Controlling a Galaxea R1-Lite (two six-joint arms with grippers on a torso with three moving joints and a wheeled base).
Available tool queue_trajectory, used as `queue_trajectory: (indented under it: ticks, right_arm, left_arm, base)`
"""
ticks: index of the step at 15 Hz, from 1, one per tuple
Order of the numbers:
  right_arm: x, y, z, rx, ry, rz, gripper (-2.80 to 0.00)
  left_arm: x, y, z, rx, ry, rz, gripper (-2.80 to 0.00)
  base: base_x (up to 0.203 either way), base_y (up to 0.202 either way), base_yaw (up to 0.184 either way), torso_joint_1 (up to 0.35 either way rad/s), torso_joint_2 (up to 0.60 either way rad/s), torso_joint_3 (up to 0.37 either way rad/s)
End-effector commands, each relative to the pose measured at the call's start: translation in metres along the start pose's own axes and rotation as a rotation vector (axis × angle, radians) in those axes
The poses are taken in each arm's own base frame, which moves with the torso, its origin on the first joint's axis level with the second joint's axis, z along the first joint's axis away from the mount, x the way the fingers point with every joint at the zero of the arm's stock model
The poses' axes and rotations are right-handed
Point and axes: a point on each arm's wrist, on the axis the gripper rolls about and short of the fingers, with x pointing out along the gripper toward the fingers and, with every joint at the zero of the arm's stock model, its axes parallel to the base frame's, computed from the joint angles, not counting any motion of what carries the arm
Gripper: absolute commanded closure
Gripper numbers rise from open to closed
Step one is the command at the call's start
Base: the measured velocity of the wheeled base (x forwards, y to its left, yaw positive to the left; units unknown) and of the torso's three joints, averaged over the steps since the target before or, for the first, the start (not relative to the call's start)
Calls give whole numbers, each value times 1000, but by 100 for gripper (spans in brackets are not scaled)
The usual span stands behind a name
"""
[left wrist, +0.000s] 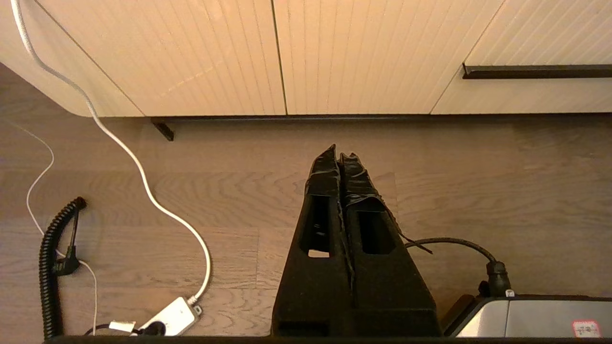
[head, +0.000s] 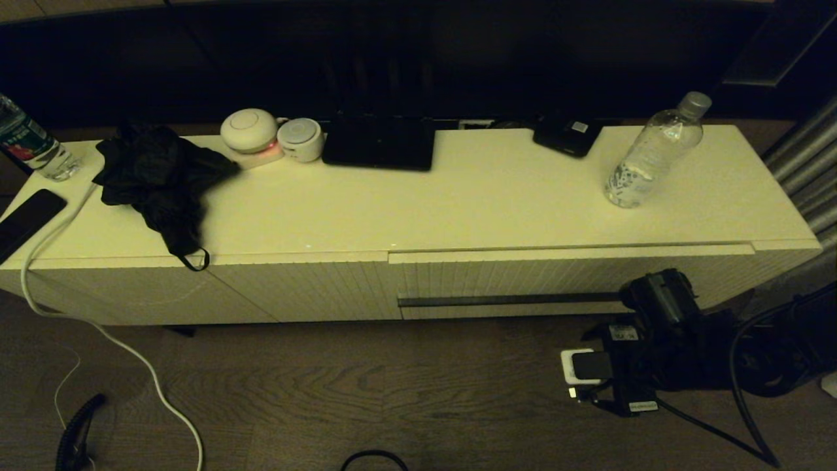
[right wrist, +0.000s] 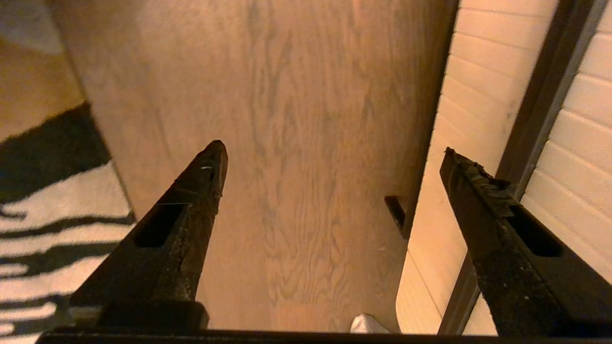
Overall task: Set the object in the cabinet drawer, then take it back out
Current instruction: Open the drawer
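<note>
Your right tool (right wrist: pixel 334 157), spread wide, sits level with the shut drawer's (head: pixel 575 281) handle (head: pixel 507 301) to pull it, while the bottle (head: pixel 654 154) waits upright on the desk (head: pixel 425 209); the left tool (left wrist: pixel 340 157), pressed together, idles above the floor.

The right gripper (right wrist: pixel 334 157) hangs over the wood floor (right wrist: pixel 296 143) with its fingers spread wide; one finger (right wrist: pixel 478 200) lies just beside the drawer's dark handle strip (right wrist: pixel 540 110); a striped rug (right wrist: pixel 43 200) flanks the other.

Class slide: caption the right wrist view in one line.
Open right claw beside the drawer's dark handle, above wooden floor.
</note>
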Motion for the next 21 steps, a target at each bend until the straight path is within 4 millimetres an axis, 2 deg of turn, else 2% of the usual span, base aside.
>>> queue_trajectory:
  ticks: [1, 6, 13, 21]
  right_arm:
    - [14, -3, 0, 2, 4, 4, -280]
    - [27, -17, -4, 20, 9, -35, -280]
    - [35, -37, -6, 31, 8, -85, -280]
    - [53, -48, -16, 55, 27, -97, -280]
  left_arm:
    - [0, 0, 0, 0, 0, 0, 0]
    - [0, 0, 0, 0, 0, 0, 0]
    - [0, 0, 0, 0, -1, 0, 0]
    - [0, 0, 0, 0, 0, 0, 0]
  base:
    - [0, 0, 0, 0, 0, 0]
    - [0, 0, 0, 0, 0, 0]
    - [0, 0, 0, 0, 0, 0]
    - [0, 0, 0, 0, 0, 0]
